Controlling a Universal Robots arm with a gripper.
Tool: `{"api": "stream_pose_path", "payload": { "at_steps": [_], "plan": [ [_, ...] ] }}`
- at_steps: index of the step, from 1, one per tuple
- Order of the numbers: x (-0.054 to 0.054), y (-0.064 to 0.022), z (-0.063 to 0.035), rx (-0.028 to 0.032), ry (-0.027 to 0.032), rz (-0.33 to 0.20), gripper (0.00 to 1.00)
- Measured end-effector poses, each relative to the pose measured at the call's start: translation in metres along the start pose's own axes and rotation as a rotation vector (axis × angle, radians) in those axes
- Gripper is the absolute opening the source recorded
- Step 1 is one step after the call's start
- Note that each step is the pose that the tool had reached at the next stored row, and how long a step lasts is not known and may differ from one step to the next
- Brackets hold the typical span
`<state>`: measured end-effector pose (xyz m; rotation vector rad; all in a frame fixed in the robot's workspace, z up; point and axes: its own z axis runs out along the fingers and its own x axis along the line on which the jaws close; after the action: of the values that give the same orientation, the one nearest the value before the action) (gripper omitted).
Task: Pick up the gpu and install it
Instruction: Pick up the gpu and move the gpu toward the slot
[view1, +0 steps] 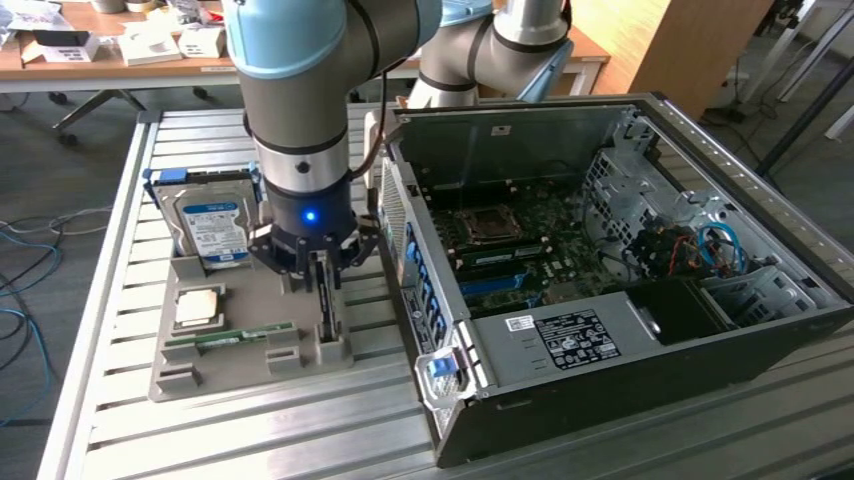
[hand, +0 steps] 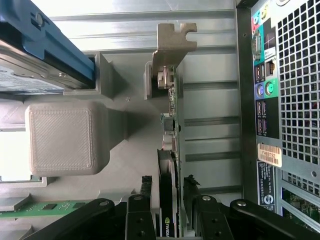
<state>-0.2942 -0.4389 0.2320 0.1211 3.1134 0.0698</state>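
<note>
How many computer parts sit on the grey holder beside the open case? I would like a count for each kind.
hard drive: 1
square processor chip: 1
green RAM stick: 1
gpu: 1
Total: 4

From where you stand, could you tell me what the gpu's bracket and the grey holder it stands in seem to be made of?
The bracket of the gpu looks like bare sheet metal: dull silver, with a bent tab. The grey holder seems printed plastic: matte, with a fine ridged texture.
</note>
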Motion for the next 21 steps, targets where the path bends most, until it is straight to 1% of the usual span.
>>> {"api": "stream_pose_path", "payload": {
  "at_steps": [12,21],
  "plan": [
    [-0.0003,-0.0041,-0.0002,0.0,0.0,0.0,0.39],
    [-0.0006,-0.0043,-0.0002,0.0,0.0,0.0,0.39]
  ]
}}
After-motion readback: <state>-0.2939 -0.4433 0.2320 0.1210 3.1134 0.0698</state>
